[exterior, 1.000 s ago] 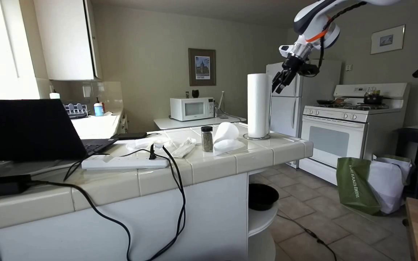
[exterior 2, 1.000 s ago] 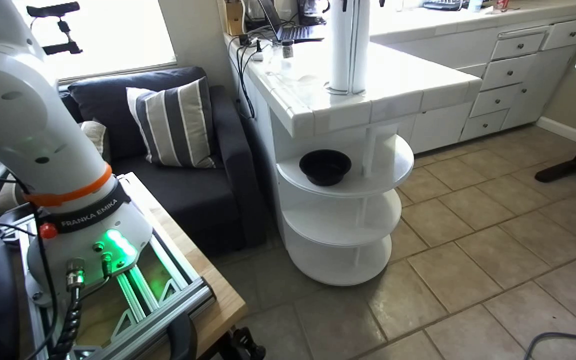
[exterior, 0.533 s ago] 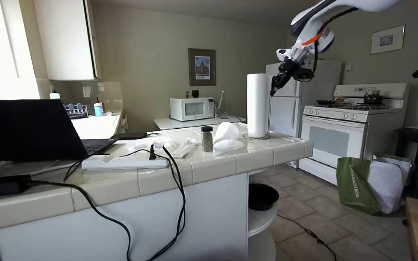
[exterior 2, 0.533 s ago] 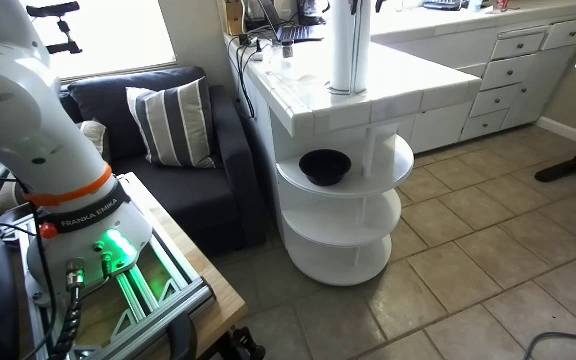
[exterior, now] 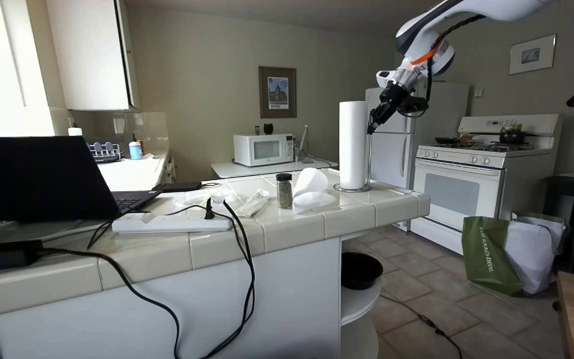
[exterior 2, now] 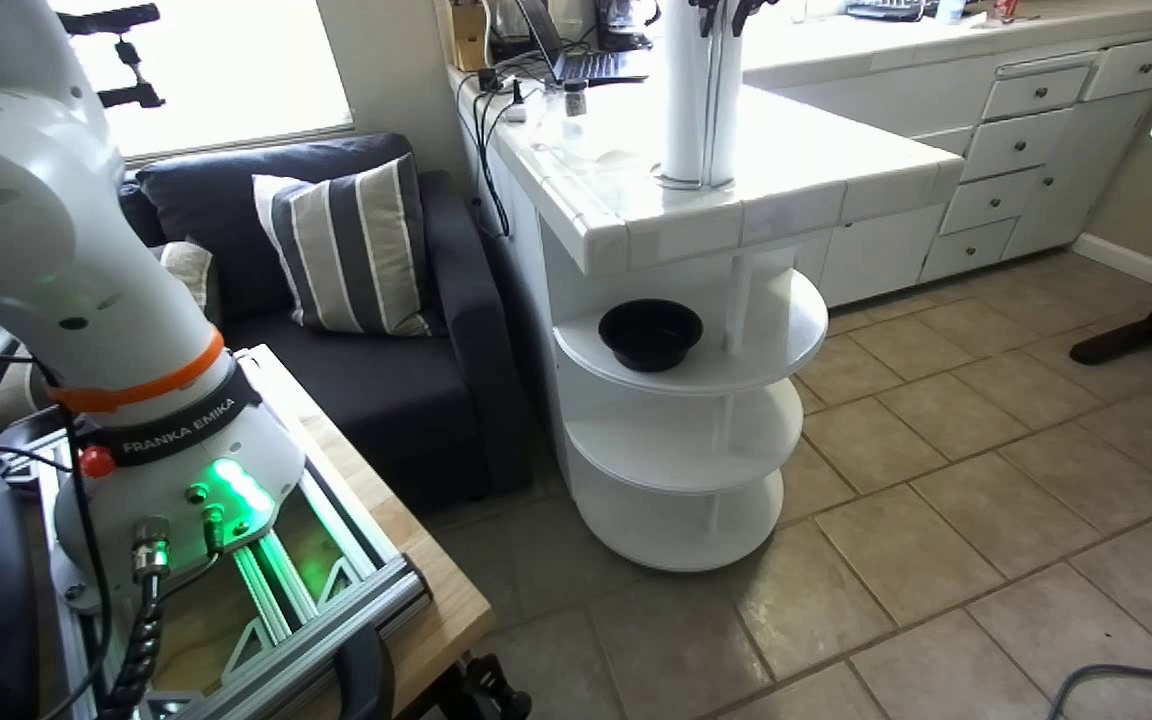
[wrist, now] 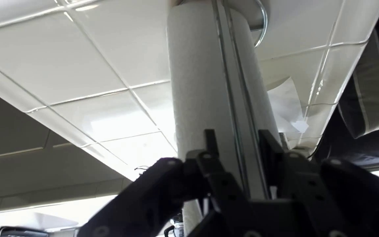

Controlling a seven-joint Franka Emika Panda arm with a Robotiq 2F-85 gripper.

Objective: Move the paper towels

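The paper towels (exterior: 353, 144) are a tall white roll standing upright on a wire holder, whose base ring (exterior: 351, 189) rests on the tiled counter near its end. Two thin metal rods (wrist: 224, 65) of the holder run up along the roll's side. In the wrist view my gripper (wrist: 237, 130) points at the roll with both rods between its parted fingers. The right finger (wrist: 270, 144) lies close to one rod; whether they touch I cannot tell. A clear gap separates the left finger (wrist: 212, 143) from the rods. Both exterior views show the fingers beside the roll's upper half.
A spice jar (exterior: 284, 192) and a loose white sheet (exterior: 312, 192) lie near the roll. Farther along the counter are a power strip (exterior: 172, 223) with cables and a laptop (exterior: 38, 179). A black bowl (exterior 2: 650, 334) sits on the shelf below.
In the exterior views the gripper has moved closer to the roll and slightly lower, and its fingers have drawn nearer together around the holder's rods. The roll has not moved.
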